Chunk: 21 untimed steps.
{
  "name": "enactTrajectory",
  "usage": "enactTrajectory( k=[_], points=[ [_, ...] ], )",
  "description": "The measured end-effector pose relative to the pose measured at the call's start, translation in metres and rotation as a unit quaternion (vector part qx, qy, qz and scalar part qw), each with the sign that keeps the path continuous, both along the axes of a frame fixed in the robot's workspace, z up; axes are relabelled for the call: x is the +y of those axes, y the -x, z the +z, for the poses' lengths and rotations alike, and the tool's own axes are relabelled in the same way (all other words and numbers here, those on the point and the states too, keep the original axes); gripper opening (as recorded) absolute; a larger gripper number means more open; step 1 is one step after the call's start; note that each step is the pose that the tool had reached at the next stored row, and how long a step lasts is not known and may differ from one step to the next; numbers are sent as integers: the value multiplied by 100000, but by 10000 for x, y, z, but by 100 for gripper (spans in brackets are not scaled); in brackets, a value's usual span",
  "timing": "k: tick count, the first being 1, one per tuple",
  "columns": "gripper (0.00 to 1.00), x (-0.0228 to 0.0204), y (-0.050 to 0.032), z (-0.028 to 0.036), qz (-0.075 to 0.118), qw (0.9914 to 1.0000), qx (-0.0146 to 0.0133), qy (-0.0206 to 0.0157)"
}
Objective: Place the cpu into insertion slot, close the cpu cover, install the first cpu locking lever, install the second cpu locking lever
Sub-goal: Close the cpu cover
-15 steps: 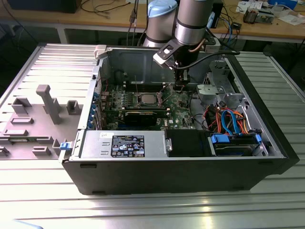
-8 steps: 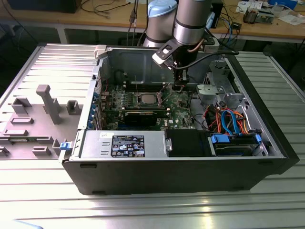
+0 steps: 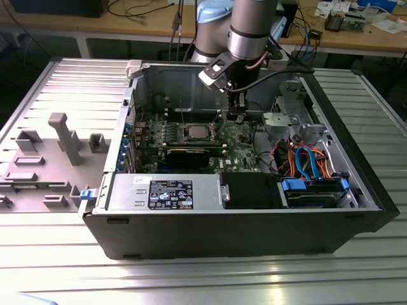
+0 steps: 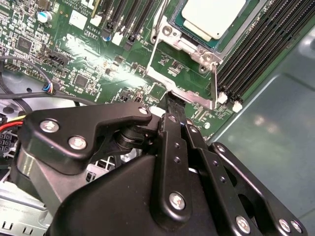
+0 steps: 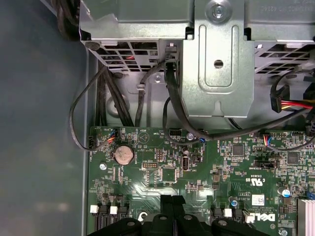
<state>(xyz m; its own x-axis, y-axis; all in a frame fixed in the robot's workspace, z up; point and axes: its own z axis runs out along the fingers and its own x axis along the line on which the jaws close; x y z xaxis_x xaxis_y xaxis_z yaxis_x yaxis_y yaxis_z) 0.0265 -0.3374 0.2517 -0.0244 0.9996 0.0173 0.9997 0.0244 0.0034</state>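
Note:
The cpu [image 4: 215,14] lies in the insertion slot [image 3: 196,133] on the green motherboard, its dull silver top showing. The cpu cover [image 4: 183,48], a silvery frame, stands open beside it. A thin metal lever [image 4: 215,83] runs along one side of the frame. In the second wrist view my gripper [image 4: 172,100] has its black fingers drawn together, with the tip at the cover's end plate [image 4: 189,95]. Whether it touches the plate is unclear. In the exterior view the gripper [image 3: 236,118] hangs just to the exterior view's right of the socket. Its fingers [image 5: 167,200] point at the board.
Black memory slots [image 4: 256,44] run beside the socket. A grey drive cage [image 5: 216,59] with black cables [image 5: 170,103] hangs over the board's edge. A labelled power supply [image 3: 172,194] fills the case front. A grey plastic shroud [image 3: 67,136] lies outside the case, on the exterior view's left.

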Motion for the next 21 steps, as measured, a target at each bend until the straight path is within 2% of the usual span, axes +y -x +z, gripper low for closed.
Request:
enactTrajectory(
  k=[21],
  points=[
    [11,0,126,0,3,100000,3,1]
  ],
)
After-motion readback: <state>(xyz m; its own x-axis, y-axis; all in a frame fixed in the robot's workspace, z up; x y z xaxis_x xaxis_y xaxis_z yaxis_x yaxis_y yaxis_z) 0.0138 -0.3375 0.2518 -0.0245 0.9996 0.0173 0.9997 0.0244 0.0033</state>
